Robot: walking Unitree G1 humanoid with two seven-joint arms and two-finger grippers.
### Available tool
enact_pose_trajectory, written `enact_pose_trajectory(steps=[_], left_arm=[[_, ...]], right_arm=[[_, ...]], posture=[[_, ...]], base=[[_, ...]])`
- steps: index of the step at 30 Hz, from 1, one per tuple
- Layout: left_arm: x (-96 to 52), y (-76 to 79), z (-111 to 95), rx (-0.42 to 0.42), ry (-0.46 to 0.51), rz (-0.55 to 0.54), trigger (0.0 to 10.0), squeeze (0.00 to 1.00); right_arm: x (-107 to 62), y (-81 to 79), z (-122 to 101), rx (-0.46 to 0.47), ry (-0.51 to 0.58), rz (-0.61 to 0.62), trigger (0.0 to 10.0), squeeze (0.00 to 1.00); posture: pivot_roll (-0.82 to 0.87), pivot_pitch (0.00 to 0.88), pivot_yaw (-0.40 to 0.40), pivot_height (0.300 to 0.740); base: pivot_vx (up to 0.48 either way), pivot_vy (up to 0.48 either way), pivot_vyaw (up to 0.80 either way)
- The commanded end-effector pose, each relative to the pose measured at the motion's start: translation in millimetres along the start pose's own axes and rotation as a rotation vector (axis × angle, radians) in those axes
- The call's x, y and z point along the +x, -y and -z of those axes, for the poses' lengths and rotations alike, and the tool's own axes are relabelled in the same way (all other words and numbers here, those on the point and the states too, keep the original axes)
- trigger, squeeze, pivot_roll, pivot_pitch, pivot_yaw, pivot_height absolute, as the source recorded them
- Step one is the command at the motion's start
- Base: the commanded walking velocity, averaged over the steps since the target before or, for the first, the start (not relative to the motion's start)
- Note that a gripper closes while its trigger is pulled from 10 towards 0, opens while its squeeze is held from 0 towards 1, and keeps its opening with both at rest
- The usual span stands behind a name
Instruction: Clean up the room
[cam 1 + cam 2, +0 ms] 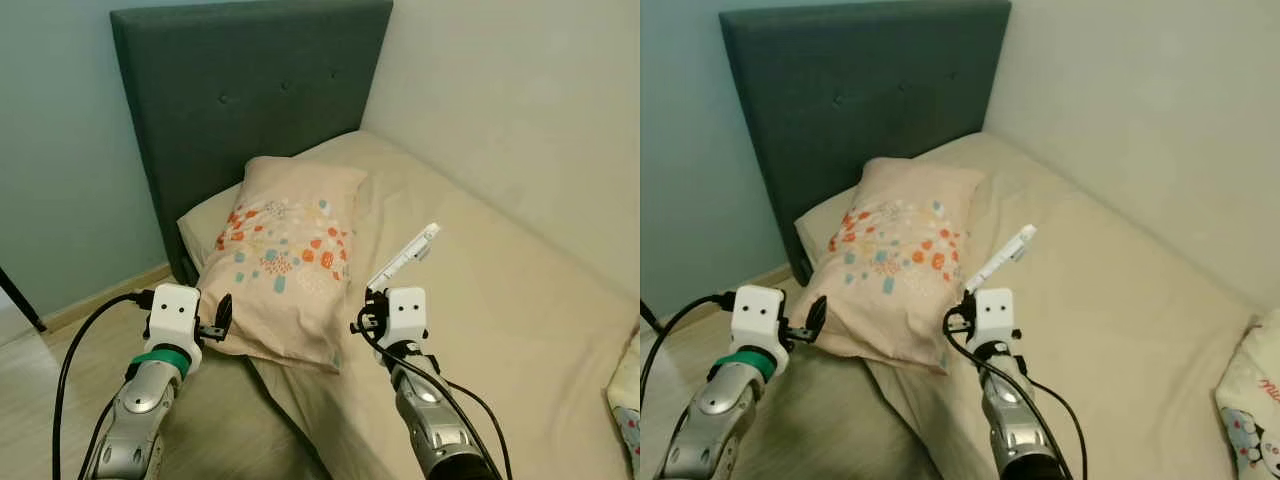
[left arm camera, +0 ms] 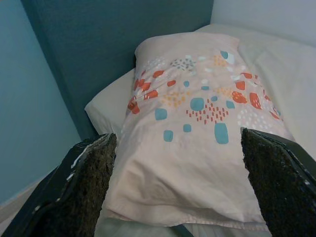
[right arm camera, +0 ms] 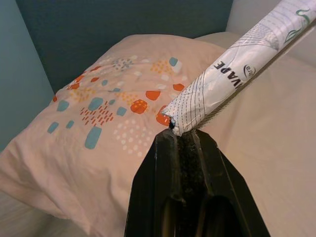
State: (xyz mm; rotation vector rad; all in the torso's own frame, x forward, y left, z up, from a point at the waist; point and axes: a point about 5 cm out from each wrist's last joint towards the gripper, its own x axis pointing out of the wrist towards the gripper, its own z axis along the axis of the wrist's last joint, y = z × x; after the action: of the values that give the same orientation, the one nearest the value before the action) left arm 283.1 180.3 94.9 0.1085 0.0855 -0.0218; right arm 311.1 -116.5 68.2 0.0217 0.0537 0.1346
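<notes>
Right hand [image 1: 392,268] is pinching a white printed packet [image 1: 405,257] by its end, raised just beside the patterned pillow [image 1: 285,255], presumably for carrying off the bed [image 1: 500,300]. Left hand [image 1: 222,315], fingers spread wide, is hovering at the pillow's near corner.

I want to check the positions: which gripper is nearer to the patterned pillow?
Left. The left gripper, open, sits at the patterned pillow's near corner. The right gripper, shut on a white packet, is just off its other side, over the bed.
</notes>
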Motion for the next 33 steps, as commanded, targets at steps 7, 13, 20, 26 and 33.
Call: enact_pose_trajectory(steps=[7,13,20,26,33], left_arm=[[0.3,3.0,5.0,0.001,-0.023,0.016,10.0,0.0],[-0.4,3.9,6.5,0.003,-0.029,0.023,10.0,0.0],[-1.3,4.6,6.8,0.002,-0.03,0.023,10.0,0.0],[-2.0,5.0,7.3,0.001,-0.032,0.023,10.0,0.0],[-3.7,5.9,9.1,-0.001,-0.037,0.021,10.0,0.0]], right_arm=[[-3.1,3.8,7.5,0.015,-0.036,0.024,10.0,0.0],[-3.4,3.3,7.5,-0.018,-0.033,0.016,10.0,0.0],[-4.5,3.5,8.2,-0.032,-0.035,0.014,10.0,0.0],[-4.9,3.9,8.5,-0.033,-0.035,0.014,10.0,0.0],[-5.1,4.4,8.8,-0.038,-0.038,0.013,10.0,0.0]], posture=[[0.14,0.0,-0.041,0.74],[0.14,0.0,-0.039,0.74],[0.13,0.0,-0.041,0.74],[0.13,0.0,-0.044,0.74],[0.13,0.0,-0.049,0.74]], base=[[0.0,0.0,0.0],[0.0,0.0,0.35],[0.0,0.0,0.8],[0.0,0.0,0.8],[0.0,0.0,0.8]])
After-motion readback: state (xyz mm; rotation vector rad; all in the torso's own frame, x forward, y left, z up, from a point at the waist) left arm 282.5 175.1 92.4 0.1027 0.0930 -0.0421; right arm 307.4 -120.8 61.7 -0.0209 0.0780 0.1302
